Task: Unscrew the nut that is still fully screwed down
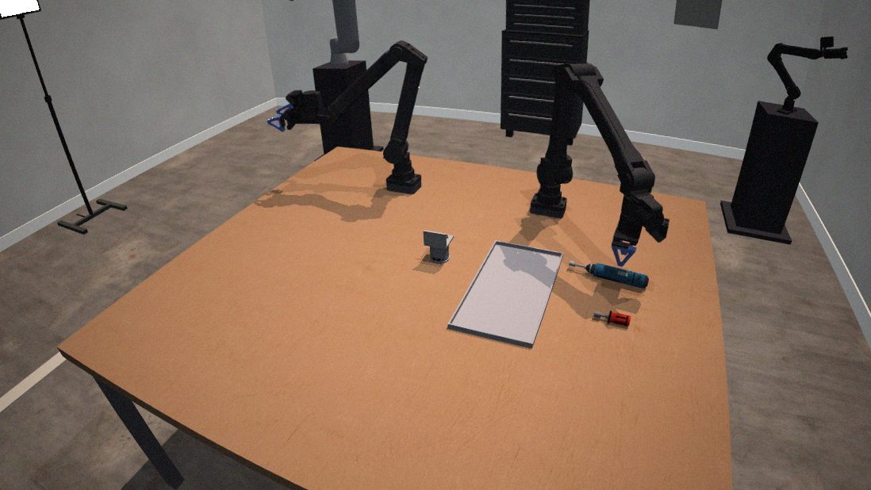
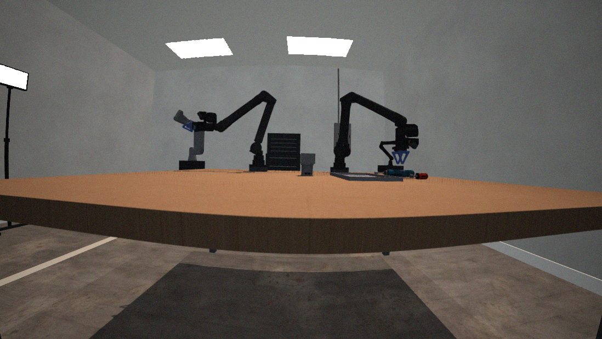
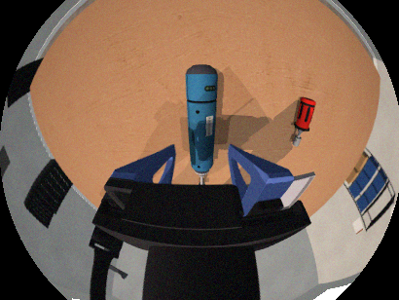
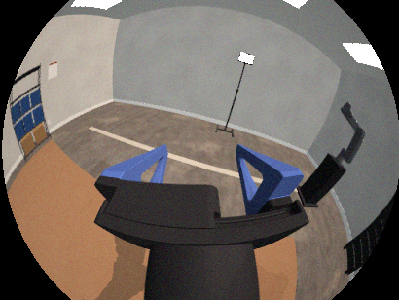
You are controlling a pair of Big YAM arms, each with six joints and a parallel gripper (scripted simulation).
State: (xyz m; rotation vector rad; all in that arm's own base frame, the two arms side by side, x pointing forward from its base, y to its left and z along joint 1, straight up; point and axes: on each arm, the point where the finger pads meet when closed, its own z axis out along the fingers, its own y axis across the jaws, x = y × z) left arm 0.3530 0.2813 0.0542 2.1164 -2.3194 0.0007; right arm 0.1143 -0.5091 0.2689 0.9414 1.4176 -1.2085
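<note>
Driver point(image 1: 620, 276) point(image 2: 399, 173) point(image 3: 201, 119) below left pincer point(image 1: 623, 254) point(image 2: 400, 157) point(image 3: 201, 149)

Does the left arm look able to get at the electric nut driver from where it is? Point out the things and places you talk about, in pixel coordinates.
Probably yes: the left gripper point(image 1: 623, 258) point(image 2: 400, 162) point(image 3: 201, 149) is open just above the electric nut driver point(image 1: 618, 275) point(image 2: 399, 173) point(image 3: 200, 122), with the barrel lined up between its fingers and nothing visible in between.

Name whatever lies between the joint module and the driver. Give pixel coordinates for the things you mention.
The tray point(image 1: 460, 302) point(image 2: 370, 179) lies between the joint module point(image 1: 439, 250) point(image 2: 307, 169) and the driver point(image 1: 618, 275) point(image 2: 399, 173) point(image 3: 201, 122); the top view shows it.
</note>
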